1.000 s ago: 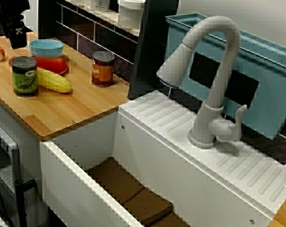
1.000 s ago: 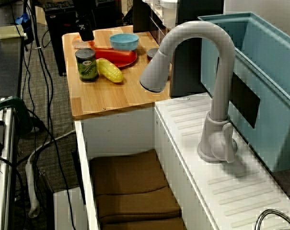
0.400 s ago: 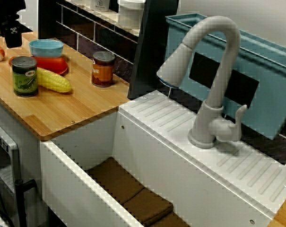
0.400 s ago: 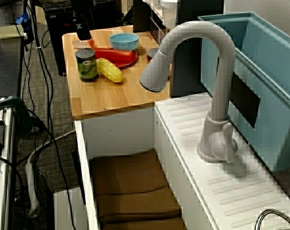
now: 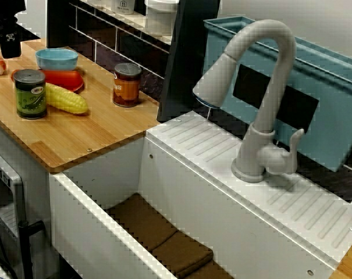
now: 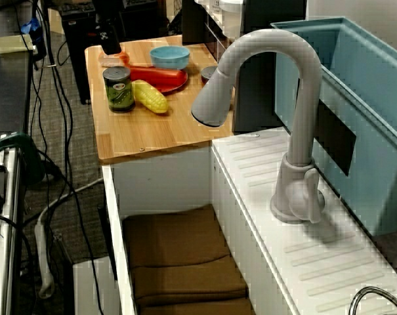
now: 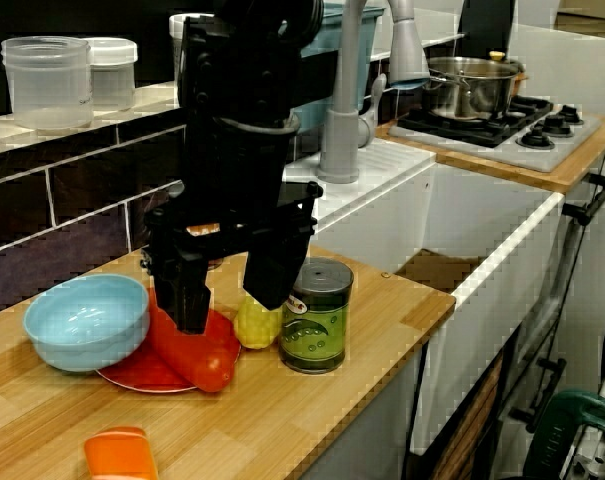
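Observation:
In the view from the counter's end, my black gripper (image 7: 229, 306) hangs open just over the wooden counter (image 7: 382, 300), nothing between its fingers (image 7: 187, 290). Right behind it lie a red pepper (image 7: 197, 360) on a red plate (image 7: 127, 378) and a yellow corn cob (image 7: 257, 322). A green can (image 7: 317, 315) stands to the right of the gripper, a light blue bowl (image 7: 82, 320) to the left. An orange piece (image 7: 120, 452) lies near the front edge. The view across the sink shows the gripper (image 5: 10, 49) at the top left, above the can (image 5: 30, 93).
A brown jar (image 5: 127, 84) stands near the black post (image 5: 184, 58). The grey faucet (image 5: 263, 99) arches over a white sink (image 5: 94, 232) with brown cloths (image 5: 158, 232) at its bottom. A teal bin (image 5: 333, 99) sits behind it. Clear tubs (image 7: 47, 80) line the back ledge.
The gripper has drifted toward the far end of the counter, away from the can. Nothing else has moved.

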Robot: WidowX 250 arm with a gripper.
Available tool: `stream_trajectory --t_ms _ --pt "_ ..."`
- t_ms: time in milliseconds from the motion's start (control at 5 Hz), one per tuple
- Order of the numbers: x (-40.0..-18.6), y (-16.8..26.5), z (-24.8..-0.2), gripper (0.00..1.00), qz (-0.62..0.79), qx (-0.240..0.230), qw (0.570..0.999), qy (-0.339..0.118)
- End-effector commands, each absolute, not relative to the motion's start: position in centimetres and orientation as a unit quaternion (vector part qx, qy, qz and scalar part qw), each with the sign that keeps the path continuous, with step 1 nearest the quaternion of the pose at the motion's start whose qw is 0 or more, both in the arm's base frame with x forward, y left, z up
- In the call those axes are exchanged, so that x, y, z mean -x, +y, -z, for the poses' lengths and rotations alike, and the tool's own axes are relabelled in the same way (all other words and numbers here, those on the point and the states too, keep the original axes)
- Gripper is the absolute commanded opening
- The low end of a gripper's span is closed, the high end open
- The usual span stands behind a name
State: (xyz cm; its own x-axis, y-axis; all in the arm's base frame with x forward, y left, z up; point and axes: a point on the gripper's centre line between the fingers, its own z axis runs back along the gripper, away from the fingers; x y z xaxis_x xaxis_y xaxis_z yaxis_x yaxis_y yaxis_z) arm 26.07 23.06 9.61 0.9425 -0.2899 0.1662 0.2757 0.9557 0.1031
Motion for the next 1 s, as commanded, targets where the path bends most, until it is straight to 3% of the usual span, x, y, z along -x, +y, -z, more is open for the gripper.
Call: stream_trajectory --t_ms 0,800 --pt "-24.7 24.0 -10.7 0.00 0.142 -0.061 0.983 -0.102" --pt "-25.3 22.7 -9.3 0.00 0.129 -0.070 0.984 -0.097"
